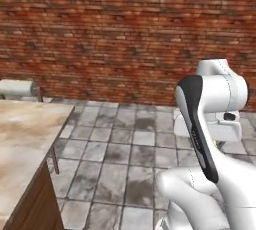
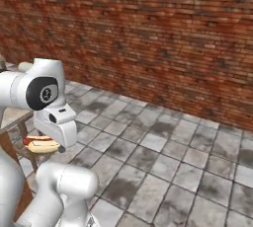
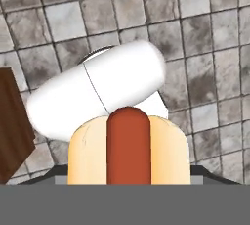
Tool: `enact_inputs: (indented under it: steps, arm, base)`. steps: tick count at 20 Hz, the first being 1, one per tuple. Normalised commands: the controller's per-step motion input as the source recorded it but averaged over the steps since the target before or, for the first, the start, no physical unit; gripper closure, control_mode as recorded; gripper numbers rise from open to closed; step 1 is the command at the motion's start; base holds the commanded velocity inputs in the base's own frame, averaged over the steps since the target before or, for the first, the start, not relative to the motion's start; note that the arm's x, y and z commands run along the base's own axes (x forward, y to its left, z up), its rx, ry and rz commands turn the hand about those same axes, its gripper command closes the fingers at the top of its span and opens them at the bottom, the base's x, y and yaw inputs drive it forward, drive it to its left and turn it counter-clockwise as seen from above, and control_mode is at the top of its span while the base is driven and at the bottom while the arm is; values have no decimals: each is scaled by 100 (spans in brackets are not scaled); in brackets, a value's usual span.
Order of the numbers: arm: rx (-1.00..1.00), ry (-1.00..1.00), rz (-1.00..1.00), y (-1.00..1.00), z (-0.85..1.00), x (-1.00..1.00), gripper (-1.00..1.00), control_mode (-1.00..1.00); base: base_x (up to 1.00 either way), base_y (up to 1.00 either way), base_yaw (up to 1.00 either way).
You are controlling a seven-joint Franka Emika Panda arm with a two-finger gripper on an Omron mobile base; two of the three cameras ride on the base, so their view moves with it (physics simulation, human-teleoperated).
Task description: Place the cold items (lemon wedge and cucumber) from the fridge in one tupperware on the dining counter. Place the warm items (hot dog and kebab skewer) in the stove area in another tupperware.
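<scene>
The end effector (image 2: pixel 49 148) carries the hot dog (image 2: pixel 42 144), its jaws spread wide around the bun, beside the bench (image 1: pixel 25 139) corner and above the tiled floor (image 2: pixel 163 162). Best keep it level and travel smoothly to the container.

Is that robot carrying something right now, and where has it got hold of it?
Yes, a hot dog. The tool grips it across the bun's sides; in the hand view one end faces the camera. It shows below the hand too.
</scene>
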Motion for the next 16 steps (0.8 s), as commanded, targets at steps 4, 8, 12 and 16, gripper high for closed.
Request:
enact_inputs:
  steps: [4, 8, 12, 16]
  arm:
    - [0, 0, 0, 0, 0, 0, 100, 100]
    - [0, 0, 0, 0, 0, 0, 100, 100]
    - [0, 0, 0, 0, 0, 0, 100, 100]
    - [0, 0, 0, 0, 0, 0, 100, 100]
  base:
    - [100, -72, 42]
    - [100, -76, 40]
    - [100, -81, 38]
    - [100, -85, 36]
